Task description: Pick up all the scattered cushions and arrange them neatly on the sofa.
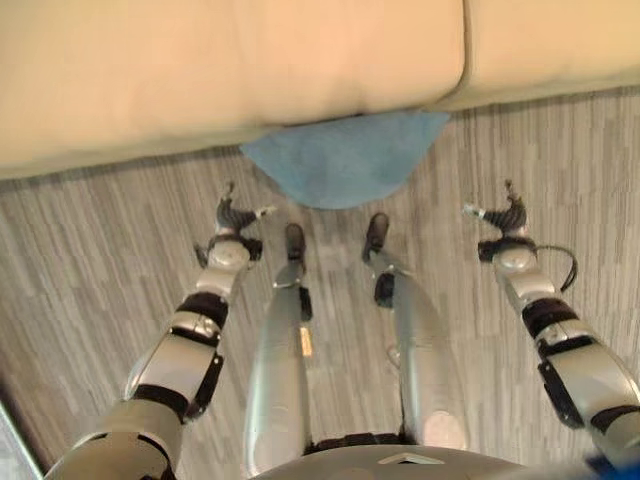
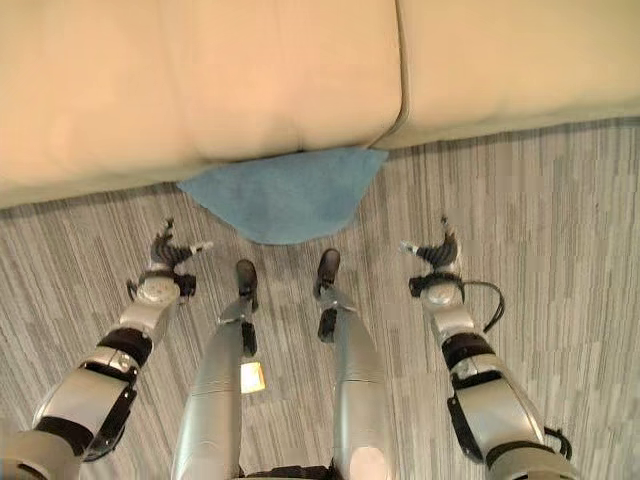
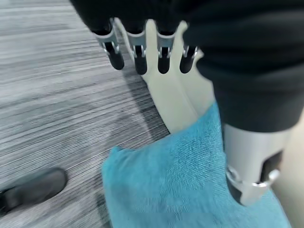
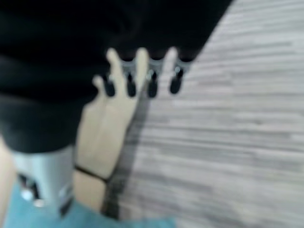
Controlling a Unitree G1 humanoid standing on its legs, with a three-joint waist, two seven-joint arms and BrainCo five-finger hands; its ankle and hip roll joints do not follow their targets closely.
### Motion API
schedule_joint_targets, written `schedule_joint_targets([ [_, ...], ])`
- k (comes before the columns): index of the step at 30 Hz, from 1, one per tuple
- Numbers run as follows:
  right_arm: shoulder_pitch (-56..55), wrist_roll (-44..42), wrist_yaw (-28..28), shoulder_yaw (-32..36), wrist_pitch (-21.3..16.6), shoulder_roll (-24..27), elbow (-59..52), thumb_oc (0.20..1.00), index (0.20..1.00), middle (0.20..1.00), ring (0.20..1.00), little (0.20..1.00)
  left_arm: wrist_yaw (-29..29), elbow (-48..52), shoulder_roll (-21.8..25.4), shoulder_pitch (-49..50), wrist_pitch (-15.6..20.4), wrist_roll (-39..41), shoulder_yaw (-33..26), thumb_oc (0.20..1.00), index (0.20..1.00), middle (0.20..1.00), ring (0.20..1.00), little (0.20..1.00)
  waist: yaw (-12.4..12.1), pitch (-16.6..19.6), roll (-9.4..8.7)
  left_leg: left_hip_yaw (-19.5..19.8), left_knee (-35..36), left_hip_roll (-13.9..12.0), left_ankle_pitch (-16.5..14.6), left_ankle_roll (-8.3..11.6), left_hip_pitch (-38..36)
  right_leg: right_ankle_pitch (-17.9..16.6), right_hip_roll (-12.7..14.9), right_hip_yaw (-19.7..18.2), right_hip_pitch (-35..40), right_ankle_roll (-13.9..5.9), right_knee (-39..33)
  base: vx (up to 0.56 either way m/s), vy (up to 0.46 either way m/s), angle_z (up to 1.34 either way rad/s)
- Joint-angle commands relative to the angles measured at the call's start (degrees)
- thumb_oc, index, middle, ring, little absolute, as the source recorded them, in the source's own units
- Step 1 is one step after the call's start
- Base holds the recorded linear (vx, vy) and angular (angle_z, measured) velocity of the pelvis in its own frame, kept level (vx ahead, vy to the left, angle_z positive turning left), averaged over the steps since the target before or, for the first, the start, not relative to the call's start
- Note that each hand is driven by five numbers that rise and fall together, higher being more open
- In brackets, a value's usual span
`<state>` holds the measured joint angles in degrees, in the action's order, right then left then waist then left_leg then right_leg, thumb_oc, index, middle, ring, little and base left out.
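A blue towel [image 1: 345, 160] lies on the grey striped floor, partly tucked under the front edge of the cream sofa [image 1: 220, 70]. My left hand [image 1: 236, 218] hovers over the floor to the towel's left, fingers relaxed and holding nothing. My right hand [image 1: 503, 215] hangs over the floor to the towel's right, also open and empty. In the left wrist view the towel [image 3: 185, 185] sits close below the fingers [image 3: 137, 57], with the sofa base behind it. A corner of the towel [image 4: 95, 221] appears past my right hand in the right wrist view.
The sofa has two seat cushions with a seam [image 1: 465, 60] between them. Grey striped floor [image 1: 90, 260] spreads on both sides of the blue towel.
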<state>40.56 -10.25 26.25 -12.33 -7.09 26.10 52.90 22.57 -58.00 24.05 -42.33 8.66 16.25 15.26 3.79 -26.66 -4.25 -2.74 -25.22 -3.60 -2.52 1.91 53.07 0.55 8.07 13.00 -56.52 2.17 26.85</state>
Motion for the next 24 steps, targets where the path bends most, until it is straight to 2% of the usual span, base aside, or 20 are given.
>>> schedule_joint_targets([
  [1,-1.18,-3.40,4.36,0.03,-2.40,3.47,-1.32,1.000,1.000,1.000,1.000,1.000,2.91,-0.18,-0.50,1.51,1.70,1.95,-0.21,1.000,1.000,1.000,1.000,1.000,0.12,5.84,1.97,-2.73,-4.00,-2.01,-3.61,-0.07,5.26,5.12,1.52,-5.38,-3.24,-7.07,5.62,0.00,0.000,0.00],
  [5,4.57,-4.92,6.49,-0.85,-3.68,4.43,-2.67,1.000,1.000,1.000,1.000,1.000,3.87,0.70,-0.94,-3.64,2.28,3.99,1.22,1.000,1.000,1.000,1.000,1.000,0.59,6.13,2.63,-2.48,-8.19,-1.98,-4.70,-0.57,12.84,6.35,1.12,-6.33,-10.95,-6.83,10.27,0.05,-0.007,-0.05],
  [13,11.82,-7.52,7.88,-2.84,-5.78,4.23,-5.06,1.000,1.000,1.000,1.000,1.000,4.47,3.03,-0.97,-11.36,2.85,5.77,4.58,1.000,1.000,1.000,1.000,1.000,1.15,6.03,3.18,-2.41,-13.76,-1.66,-5.58,-1.33,22.46,7.75,1.12,-7.45,-21.17,-6.60,16.61,0.03,-0.010,-0.01],
  [24,17.81,-8.35,7.32,-7.07,-6.50,1.60,-5.39,1.000,1.000,1.000,1.000,1.000,5.39,5.58,-1.67,-18.72,3.43,6.12,8.14,1.000,1.000,1.000,1.000,1.000,0.90,6.20,3.84,-1.85,-16.37,-1.36,-5.02,-1.45,29.01,7.74,0.96,-8.39,-28.05,-6.59,20.22,0.00,-0.002,0.00],
])
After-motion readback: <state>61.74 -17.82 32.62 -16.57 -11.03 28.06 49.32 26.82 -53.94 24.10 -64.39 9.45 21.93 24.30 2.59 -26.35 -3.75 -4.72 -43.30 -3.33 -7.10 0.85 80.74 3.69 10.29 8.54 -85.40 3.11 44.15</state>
